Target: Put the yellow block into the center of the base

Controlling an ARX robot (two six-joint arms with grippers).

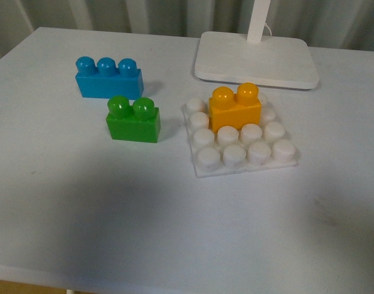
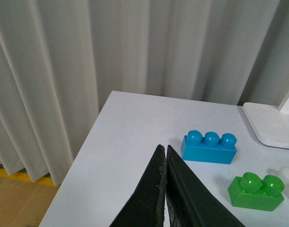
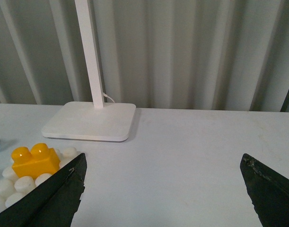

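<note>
We are listing, left to right on the white surface [image 1: 113,208]:

1. Blue three-stud brick [image 1: 108,77], sitting toward the far left corner.
2. Green two-stud brick [image 1: 133,119], standing just beside the blue one, on its near right.
3. The base [image 1: 245,160], lying flat near the middle of the surface, toward the far edge, a small gap from the green brick.
4. The yellow block [image 1: 235,106], sitting upright on the base's studs, on the rows nearer the far edge.
5. White lamp foot [image 1: 255,59], resting at the far edge, just behind the base.

Left gripper [image 2: 166,156]: we are seeing its fingers pressed together, holding nothing, above the left part of the surface.

Right gripper [image 3: 163,170]: we are seeing its fingers spread wide, empty, with the yellow block beside one finger.
</note>
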